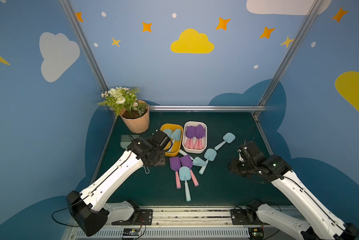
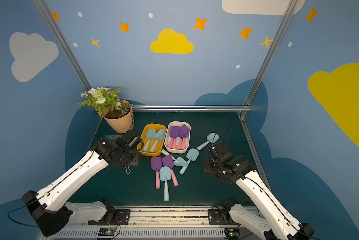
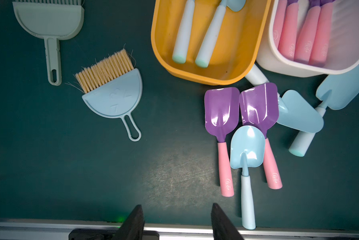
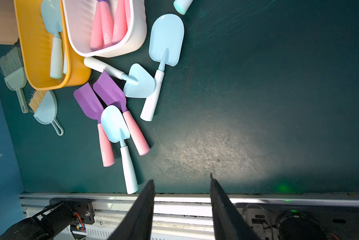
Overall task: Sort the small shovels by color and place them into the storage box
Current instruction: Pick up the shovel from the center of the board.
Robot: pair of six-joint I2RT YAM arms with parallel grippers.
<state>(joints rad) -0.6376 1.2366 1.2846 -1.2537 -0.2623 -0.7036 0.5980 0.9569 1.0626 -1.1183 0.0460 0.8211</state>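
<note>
The yellow-orange storage box holds two pale blue small shovels. The white storage box beside it holds purple ones with pink handles. In front of the boxes two purple shovels lie side by side, with a blue one across them. Three more blue shovels trail off to the right. My left gripper stands open and empty above bare mat, left of the pile. My right gripper is open and empty too, right of the pile.
A peach flowerpot with a plant stands at the back left. A grey-green brush and a light blue brush with tan bristles lie left of the yellow box. A metal rail runs along the front edge.
</note>
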